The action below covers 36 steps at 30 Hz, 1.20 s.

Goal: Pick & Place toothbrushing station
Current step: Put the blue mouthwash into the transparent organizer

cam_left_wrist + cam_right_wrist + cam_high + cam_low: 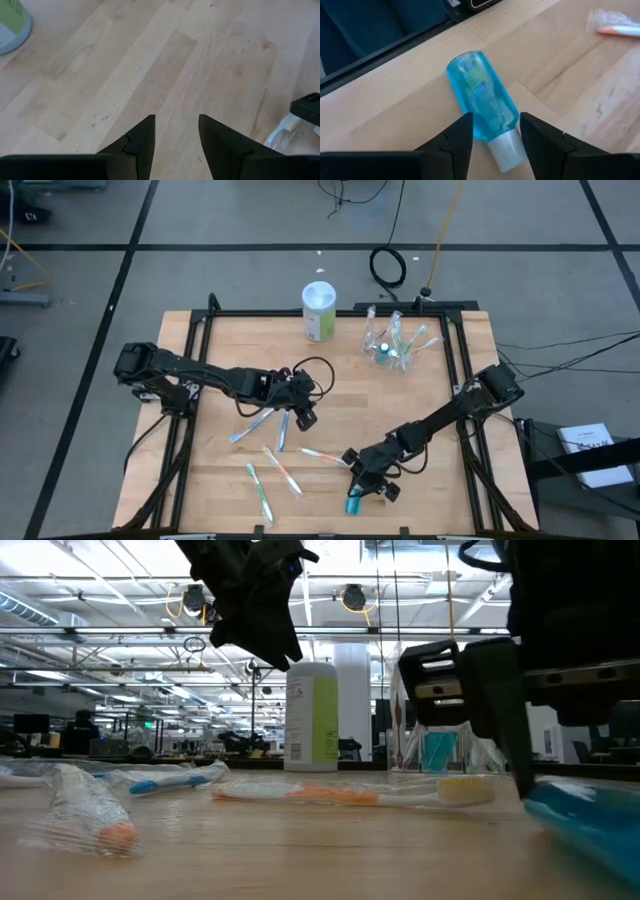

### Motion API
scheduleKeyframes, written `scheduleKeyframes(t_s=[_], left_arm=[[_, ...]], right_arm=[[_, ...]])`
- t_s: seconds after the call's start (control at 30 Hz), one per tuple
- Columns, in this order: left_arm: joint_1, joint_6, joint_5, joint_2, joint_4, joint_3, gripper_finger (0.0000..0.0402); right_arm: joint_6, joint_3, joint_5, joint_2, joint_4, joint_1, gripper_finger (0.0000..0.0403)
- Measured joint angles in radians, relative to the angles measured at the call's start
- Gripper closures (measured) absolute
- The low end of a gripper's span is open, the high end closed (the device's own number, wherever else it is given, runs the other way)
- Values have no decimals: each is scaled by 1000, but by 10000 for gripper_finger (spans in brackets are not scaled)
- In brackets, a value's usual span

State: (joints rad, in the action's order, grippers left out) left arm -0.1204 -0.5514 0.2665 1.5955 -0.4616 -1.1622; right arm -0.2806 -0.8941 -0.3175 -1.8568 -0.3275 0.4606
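A teal toothpaste tube [482, 97] lies flat on the table near its near edge, also seen in the high view [354, 504]. My right gripper [496, 122] is open, with a finger on either side of the tube's white cap end [506, 149]. My left gripper [176, 122] is open and empty, raised over bare wood at the table's middle [303, 416]. A clear cup [388, 350] holding several toothbrushes stands at the far right. Several wrapped toothbrushes [282, 470] lie loose on the table between the arms. My right gripper has its fingers slanting down on either side of the tube, just above the cap [492, 131], and lying along the tube. The tube lies flat on the table. I cannot tell whether the fingers touch it.
A taller white-and-green canister [319, 310] stands at the far middle. A black frame rail [300, 314] runs around the tabletop. Loose toothbrushes [252, 425] [322, 454] lie near my left gripper and near my right gripper. The table's near edge [380, 65] is close behind the tube.
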Motion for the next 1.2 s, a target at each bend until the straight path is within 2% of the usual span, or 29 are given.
scheduleKeyframes(t_s=[0.53, 0.93, 1.07, 1.2], left_arm=[[-3, 24, 0, 0, 2, 0, 245], [-3, 27, 1, 0, 3, 0, 245], [-3, 30, 1, 0, 2, 0, 245], [-3, 53, 2, 0, 2, 0, 245]], right_arm=[[-21, -1, -2, 0, 109, -26, 248], [-46, 1, -1, -1, 106, -29, 196], [-50, 1, 19, -1, 104, -29, 205], [-46, 2, 22, -1, 100, -29, 234]])
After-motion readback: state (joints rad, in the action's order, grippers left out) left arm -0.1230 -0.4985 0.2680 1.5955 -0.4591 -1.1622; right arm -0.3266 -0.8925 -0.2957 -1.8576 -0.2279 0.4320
